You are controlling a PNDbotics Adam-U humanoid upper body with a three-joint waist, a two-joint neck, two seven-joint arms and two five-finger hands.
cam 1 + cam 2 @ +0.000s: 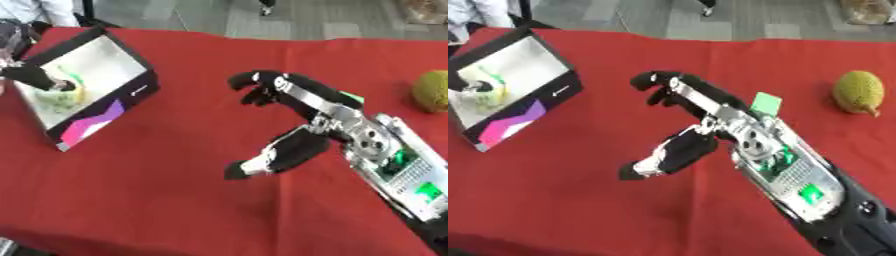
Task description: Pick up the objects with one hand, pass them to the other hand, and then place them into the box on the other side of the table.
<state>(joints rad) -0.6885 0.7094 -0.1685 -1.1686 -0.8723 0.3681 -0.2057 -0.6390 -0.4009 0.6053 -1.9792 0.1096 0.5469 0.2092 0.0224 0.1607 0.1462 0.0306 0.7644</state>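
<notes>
The black box [131,92] with a white inside stands tilted at the far left of the red table [175,190]. A pale yellow-green object [63,97] lies inside it. My left hand [39,78] reaches into the box from the left, right at that object; its grip is hidden. In the middle of the table, above the cloth, my right hand [689,125] is open with thumb and fingers spread and nothing between them. A bumpy yellow-green fruit [857,92] sits on the table at the far right, well away from both hands.
The box has a pink and purple patch [92,125] on its front side. The table's far edge runs along the top, with grey floor beyond. A wide stretch of red cloth lies between the box and my right hand.
</notes>
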